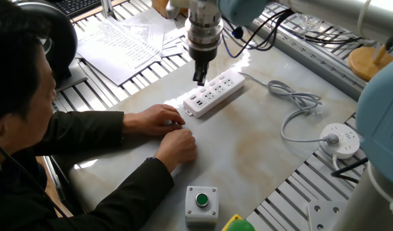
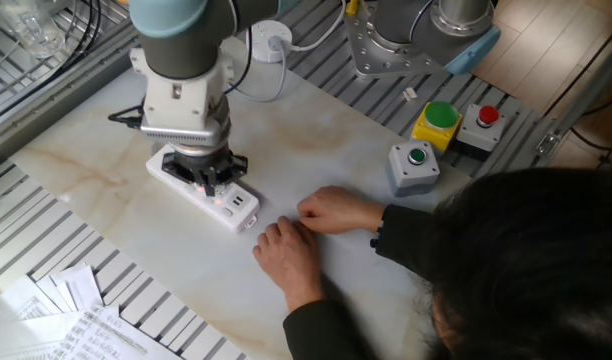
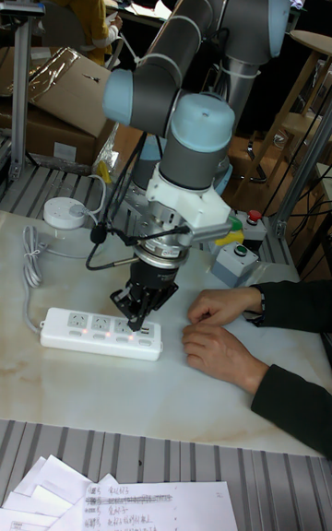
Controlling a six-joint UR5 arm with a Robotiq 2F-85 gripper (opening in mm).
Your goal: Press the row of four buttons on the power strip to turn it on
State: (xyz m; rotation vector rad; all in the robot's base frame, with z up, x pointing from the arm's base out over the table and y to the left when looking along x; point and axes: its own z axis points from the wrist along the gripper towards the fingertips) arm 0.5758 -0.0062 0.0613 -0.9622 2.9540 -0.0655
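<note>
The long white power strip (image 1: 216,93) (image 2: 198,189) (image 3: 92,332) lies on the marble table top with its pale grey cord (image 1: 298,102) trailing off to one side. The four buttons (image 3: 103,335) run in one line along its face, and small red lights glow there. My gripper (image 1: 200,81) (image 2: 208,180) (image 3: 136,315) points straight down over the strip, near the end closest to the person. Its dark fingertips are shut together into one tip. That tip hangs just above the button row; I cannot tell whether it touches.
A person's two hands (image 1: 167,131) (image 2: 311,225) (image 3: 217,328) rest on the table beside the strip's near end. A grey box with a green button (image 1: 201,202) (image 2: 416,165), a round white socket hub (image 1: 341,138), yellow and red button boxes (image 2: 456,125) and papers (image 1: 126,42) lie around.
</note>
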